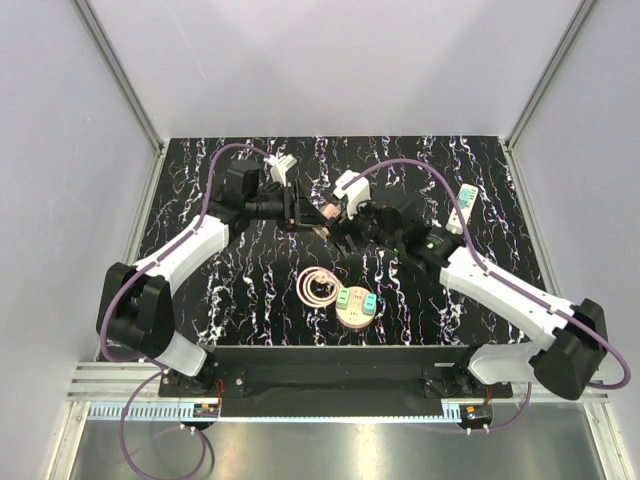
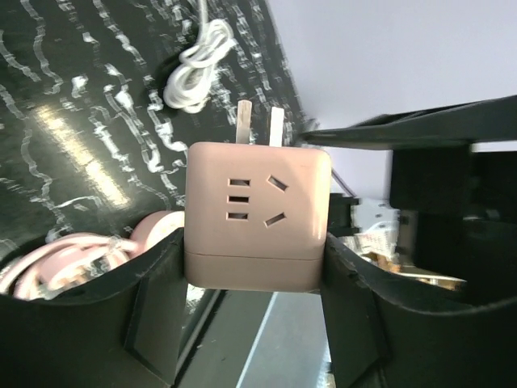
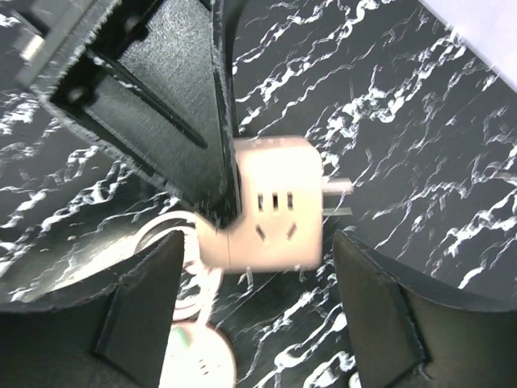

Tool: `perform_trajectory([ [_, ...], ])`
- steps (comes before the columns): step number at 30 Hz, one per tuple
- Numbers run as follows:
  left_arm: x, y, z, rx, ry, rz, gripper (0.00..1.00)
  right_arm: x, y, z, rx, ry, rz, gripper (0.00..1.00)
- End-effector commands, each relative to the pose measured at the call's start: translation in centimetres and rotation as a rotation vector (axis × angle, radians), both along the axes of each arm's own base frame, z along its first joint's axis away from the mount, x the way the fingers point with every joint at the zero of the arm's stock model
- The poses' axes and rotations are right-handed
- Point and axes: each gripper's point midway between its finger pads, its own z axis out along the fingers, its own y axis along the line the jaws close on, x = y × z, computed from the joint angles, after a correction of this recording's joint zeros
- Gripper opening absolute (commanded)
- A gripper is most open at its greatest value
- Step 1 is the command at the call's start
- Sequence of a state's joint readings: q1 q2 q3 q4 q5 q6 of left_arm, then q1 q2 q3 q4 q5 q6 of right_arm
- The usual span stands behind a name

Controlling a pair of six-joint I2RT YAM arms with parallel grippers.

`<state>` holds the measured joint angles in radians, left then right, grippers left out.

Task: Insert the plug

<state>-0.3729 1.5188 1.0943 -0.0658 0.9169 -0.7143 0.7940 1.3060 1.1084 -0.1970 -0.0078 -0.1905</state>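
A pink cube plug adapter point(image 2: 258, 218) with two metal prongs point(image 2: 258, 123) is clamped between my left gripper's point(image 2: 254, 275) fingers and held above the table. In the top view the cube point(image 1: 327, 213) sits at the left gripper's point(image 1: 303, 211) tip, mid-table. My right gripper point(image 3: 258, 299) is open and empty; the cube point(image 3: 275, 210) floats just beyond its fingertips, prongs point(image 3: 339, 196) pointing right. The round pink socket base point(image 1: 355, 307) lies on the table nearer the front, with its coiled pink cable point(image 1: 316, 288) beside it. It also shows in the right wrist view point(image 3: 198, 360).
The black marbled table point(image 1: 250, 290) is walled by white panels. A white and teal object point(image 1: 464, 208) with a white coiled cable point(image 2: 196, 66) lies at the right rear. The two arms meet closely at mid-table.
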Motion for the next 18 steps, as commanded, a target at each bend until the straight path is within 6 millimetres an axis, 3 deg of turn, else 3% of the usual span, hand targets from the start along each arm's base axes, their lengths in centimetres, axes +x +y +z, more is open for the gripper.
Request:
perform_trajectory([
  [1,0.0,0.8,2.0,0.039,-0.141,0.008,0.00,-2.1,-1.3,1.7,0.089,0.080,-0.054,0.82],
  [6,-0.4,1.2,2.8,0.060,-0.230,-0.010,0.00,-3.9,-2.2,2.2,0.181,0.173,-0.108,0.83],
  [10,-1.6,1.4,4.9,0.029,-0.350,-0.044,0.00,-5.7,-2.5,3.1,0.271,0.247,-0.112,0.83],
  [14,-3.2,1.8,6.8,0.063,-0.643,-0.069,0.00,-5.9,-4.2,5.0,0.420,0.289,-0.248,0.82],
  [15,-4.2,1.9,8.8,0.037,-0.769,-0.069,0.00,-6.5,-4.7,5.8,0.492,0.313,-0.272,0.81],
  [16,-4.8,2.1,7.8,0.041,-0.823,-0.082,0.00,-7.0,-4.7,6.2,0.529,0.328,-0.267,0.81],
  [18,-6.6,2.4,10.3,-0.032,-1.007,-0.098,0.00,-8.2,-4.9,8.1,0.649,0.330,-0.232,0.81],
])
